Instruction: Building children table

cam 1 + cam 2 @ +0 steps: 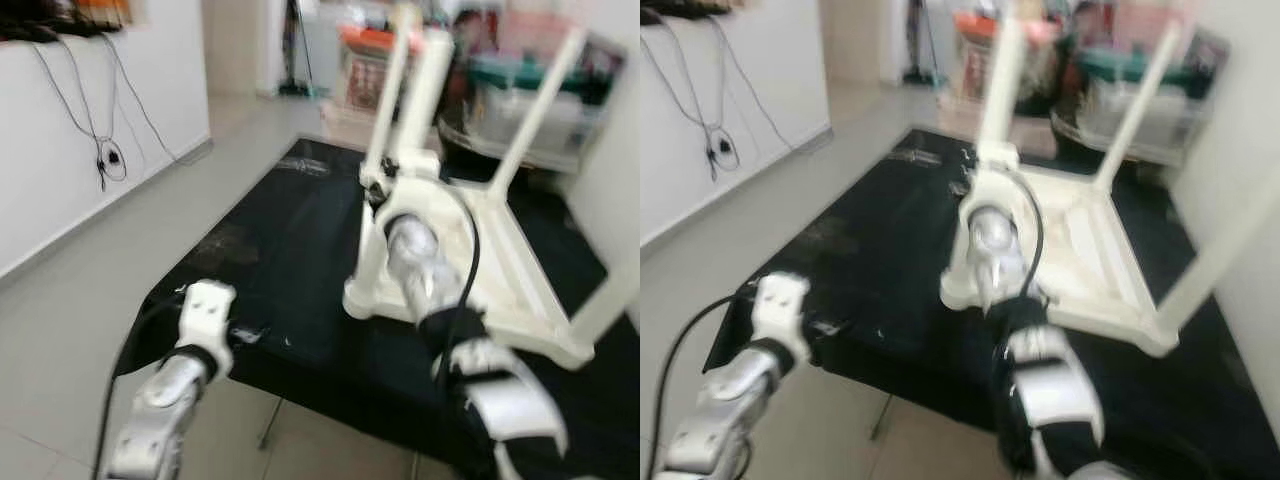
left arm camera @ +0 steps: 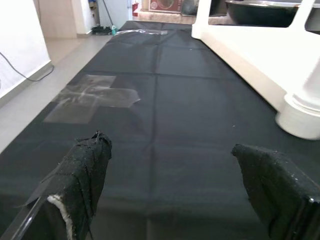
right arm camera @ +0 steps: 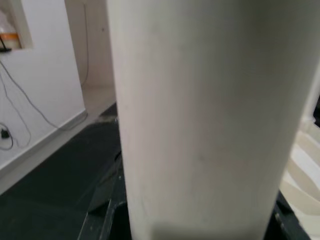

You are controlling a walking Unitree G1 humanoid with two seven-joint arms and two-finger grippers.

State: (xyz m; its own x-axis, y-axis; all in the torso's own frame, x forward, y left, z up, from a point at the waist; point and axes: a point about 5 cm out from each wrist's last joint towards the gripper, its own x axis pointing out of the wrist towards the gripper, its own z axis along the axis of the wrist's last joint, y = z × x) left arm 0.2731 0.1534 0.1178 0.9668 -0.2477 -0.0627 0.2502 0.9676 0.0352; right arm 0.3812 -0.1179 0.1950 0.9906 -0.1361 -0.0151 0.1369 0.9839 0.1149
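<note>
Right gripper (image 1: 385, 190) is up against the near leg (image 3: 200, 115) of the upturned white table (image 1: 500, 270) on the black cloth (image 2: 165, 100); grip cannot be confirmed; keep leg vertical, turn slowly; left gripper (image 2: 170, 185) wide open, empty, hovering over cloth.

A white children table (image 1: 500, 260) lies on a black cloth (image 1: 290, 250).

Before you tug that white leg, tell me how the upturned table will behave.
The table looks like rigid moulded plastic, so probably stiff and fairly light. It lies top-down on the smooth black cloth, so it may slide rather than tip. The right pincer is at the near leg, low down; a sideways pull there could slide the table.
</note>
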